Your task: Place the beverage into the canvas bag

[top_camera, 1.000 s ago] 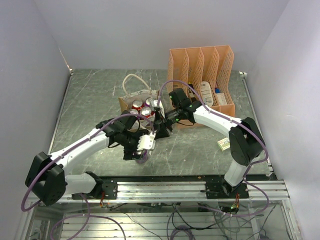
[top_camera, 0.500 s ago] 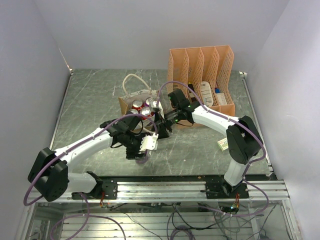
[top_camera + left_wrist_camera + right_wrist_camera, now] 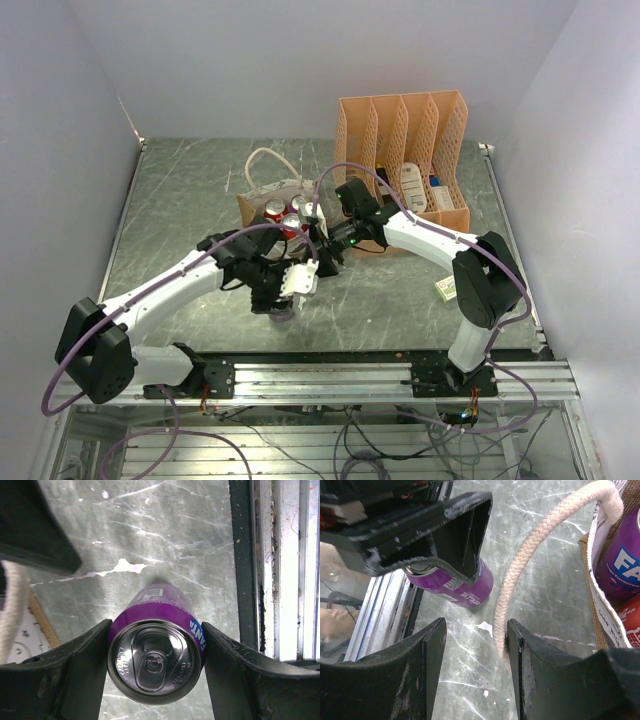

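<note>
Narrowed from its wider spread of a second ago, the left end effector (image 3: 284, 304) now presses its two black fingers against opposite sides of the purple can (image 3: 283, 313). That can is the beverage. It sits on the worktop (image 3: 180, 200) near the front rail and outside the canvas bag (image 3: 246, 207), just in front of it. The left wrist view looks straight down on the can's silver top (image 3: 155, 662), with a finger touching each flank and no gap on either side. The overhead view hides that contact under the wrist. Whether the can's base still touches the worktop cannot be told.

The bag stands behind, with red cans (image 3: 281, 211) visible in its open mouth from above. Both the overhead view and the right wrist view show a second purple can (image 3: 625, 560) inside its off-white wall (image 3: 602, 615).

The right end effector (image 3: 322, 241) is at the bag's near corner. Its own camera shows the fingers apart, with a gap wider than the cream rope handle (image 3: 530, 555), which runs between them and lies against one finger (image 3: 517, 645) without being pinched. That view also shows the purple can (image 3: 465, 587) beneath the left end effector.

Farther right stands the orange file organizer (image 3: 405, 150).
</note>
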Available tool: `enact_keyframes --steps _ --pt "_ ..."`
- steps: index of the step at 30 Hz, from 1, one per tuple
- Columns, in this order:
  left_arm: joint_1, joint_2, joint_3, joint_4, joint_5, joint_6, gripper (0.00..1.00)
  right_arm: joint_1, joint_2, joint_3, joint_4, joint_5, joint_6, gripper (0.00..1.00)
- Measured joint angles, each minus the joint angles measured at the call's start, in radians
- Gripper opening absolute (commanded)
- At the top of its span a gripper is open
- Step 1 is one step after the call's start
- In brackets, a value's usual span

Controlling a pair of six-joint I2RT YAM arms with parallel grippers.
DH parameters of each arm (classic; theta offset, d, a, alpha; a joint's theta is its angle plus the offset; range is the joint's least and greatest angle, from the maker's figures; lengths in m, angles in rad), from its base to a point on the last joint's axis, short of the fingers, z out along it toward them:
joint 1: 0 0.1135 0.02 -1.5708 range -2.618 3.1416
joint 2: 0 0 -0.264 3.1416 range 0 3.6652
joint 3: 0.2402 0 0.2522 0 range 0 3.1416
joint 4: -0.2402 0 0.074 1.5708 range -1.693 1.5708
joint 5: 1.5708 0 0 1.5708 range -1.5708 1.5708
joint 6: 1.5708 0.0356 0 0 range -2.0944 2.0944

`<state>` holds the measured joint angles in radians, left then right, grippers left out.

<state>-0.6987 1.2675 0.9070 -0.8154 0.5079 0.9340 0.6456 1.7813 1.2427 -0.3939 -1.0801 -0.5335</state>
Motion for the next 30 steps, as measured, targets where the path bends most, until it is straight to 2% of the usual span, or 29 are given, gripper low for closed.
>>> enact_keyframes --steps 9,12,20,25,30 --pt "0.039 -0.119 0.068 -0.058 -0.024 -0.028 0.18 0.002 0.001 0.0 0.0 0.003 -0.003 0.51" --pt "0.098 -0.196 0.068 -0.085 -0.02 -0.031 0.07 0.002 0.005 0.0 -0.001 0.003 -0.006 0.52" --pt "0.243 -0.38 0.074 -0.114 -0.019 -0.106 0.07 0.005 0.011 0.0 0.0 0.012 -0.01 0.52" --pt "0.359 -0.381 0.168 -0.132 -0.005 -0.189 0.07 0.011 0.013 0.0 0.0 0.014 -0.012 0.52" --pt "0.394 -0.361 0.278 -0.135 0.004 -0.241 0.07 0.032 0.017 0.0 -0.001 0.015 -0.025 0.52"
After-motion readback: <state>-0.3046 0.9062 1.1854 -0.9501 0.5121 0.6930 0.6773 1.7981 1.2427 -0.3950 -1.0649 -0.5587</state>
